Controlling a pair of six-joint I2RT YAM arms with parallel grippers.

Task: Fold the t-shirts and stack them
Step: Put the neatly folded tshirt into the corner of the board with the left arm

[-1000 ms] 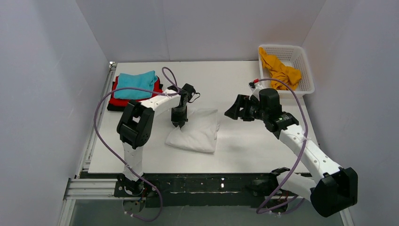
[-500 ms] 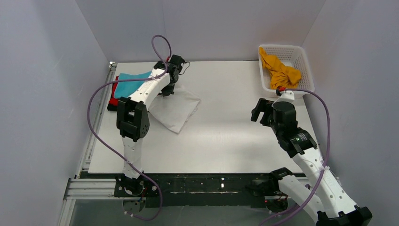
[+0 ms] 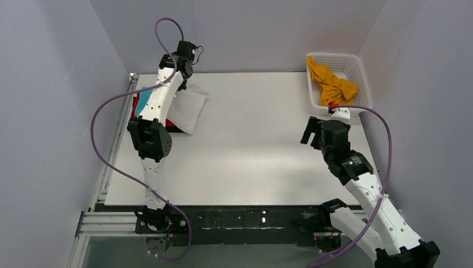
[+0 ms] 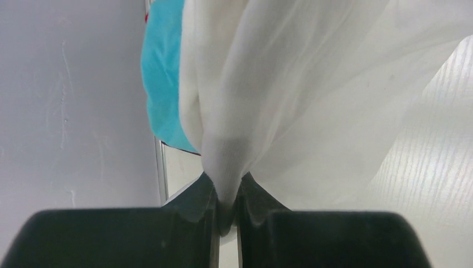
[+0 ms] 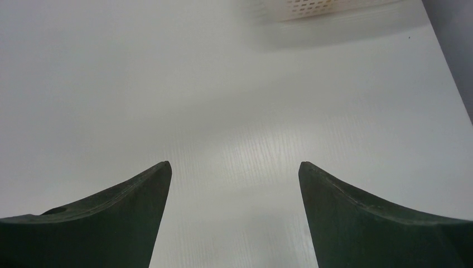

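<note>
Top cam: high, behind arms, whole table (image 3: 251,162). Wrist cams: close, past own jaws onto same table.

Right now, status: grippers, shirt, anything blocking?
Left gripper shut on white t-shirt, pinched fold. Shirt hangs partly over teal t-shirt. Right gripper open, empty. No obstruction seen.

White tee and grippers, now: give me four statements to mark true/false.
1. The left gripper is shut on the white t-shirt. True.
2. The right gripper holds a shirt. False: it is open and empty above the bare table.
3. The orange-yellow t-shirt lies in the basket. True.
4. The white t-shirt lies flat at the table's centre. False: it hangs from the left gripper at the far left, by the teal t-shirt.
</note>
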